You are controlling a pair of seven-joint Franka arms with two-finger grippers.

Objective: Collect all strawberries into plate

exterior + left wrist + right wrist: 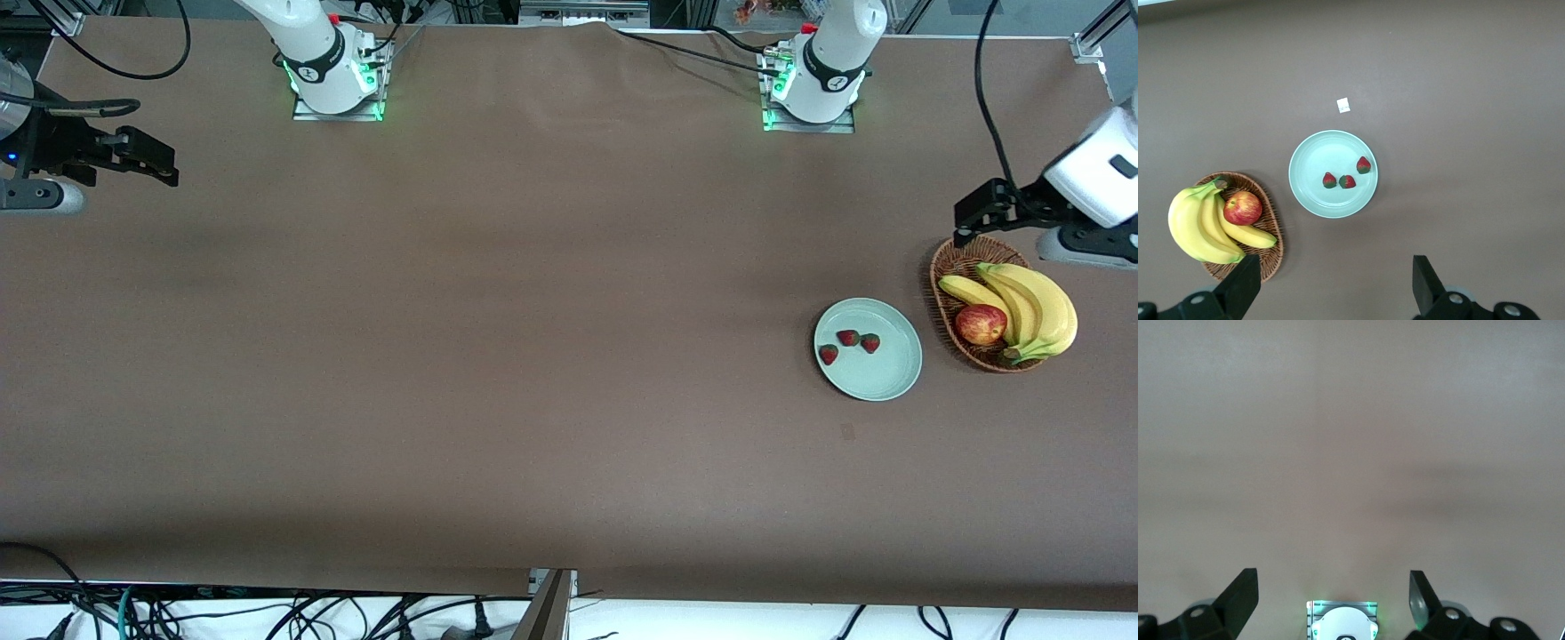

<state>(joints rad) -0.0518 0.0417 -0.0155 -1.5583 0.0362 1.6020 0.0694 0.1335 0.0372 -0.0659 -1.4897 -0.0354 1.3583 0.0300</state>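
Looking down at the table, all three tiny red strawberries with green caps (pixel 848 338) lie on the round, shallow, pale mint-green plate (pixel 885 378), two just beside each other and the third a little apart, nearer the plate's rim. None is left on the cloth, so I judge the collecting is done and nothing remains but for the arms to wait.

The left gripper (pixel 1335 283) hangs empty with its fingers spread wide, over the brown oval wicker basket (pixel 941 267) at the left arm's end of the table. That basket sits just beside the plate and holds a bunch of yellow bananas (pixel 1036 307) and a round red apple (pixel 981 324). The right gripper (pixel 1333 597) hovers at the right arm's end, well apart from everything, fingers likewise wide and holding nothing.

A plain brown cloth (pixel 498 356) covers the whole table, with a small white scrap (pixel 1343 105) lying near the plate. Black cables (pixel 267 613) trail along the edge nearest the front camera.
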